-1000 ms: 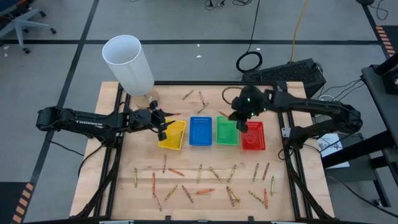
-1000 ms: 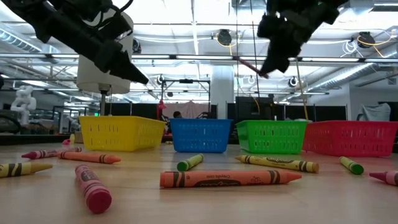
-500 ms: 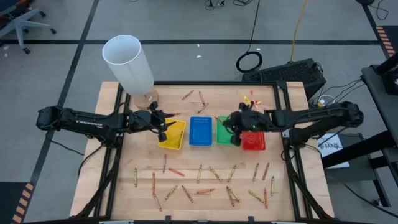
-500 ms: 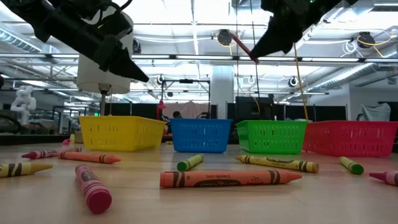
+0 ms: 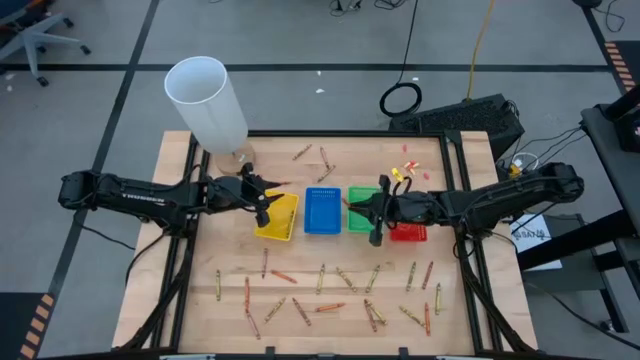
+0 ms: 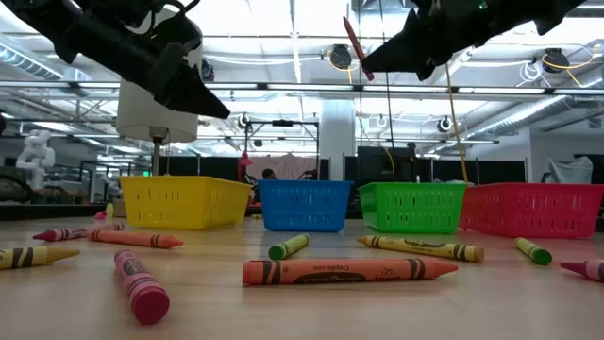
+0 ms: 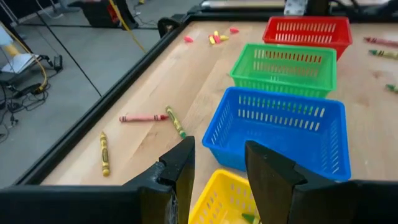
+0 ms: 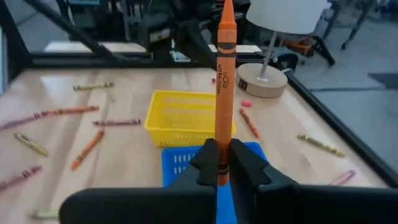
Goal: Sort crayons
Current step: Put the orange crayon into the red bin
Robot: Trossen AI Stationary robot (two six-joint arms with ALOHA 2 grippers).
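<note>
Your thin orange wax crayon (image 8: 224, 74) is pinched upright in the right gripper (image 8: 224, 163), jaws clamped on it, over the green plastic tray (image 5: 360, 215). Left gripper (image 7: 216, 163) over the yellow plastic tray (image 5: 278, 228), jaws spread, empty.

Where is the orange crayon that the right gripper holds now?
The orange crayon is clamped in the right gripper, raised above the table by the green tray; in the right wrist view it points toward the yellow tray.
</note>
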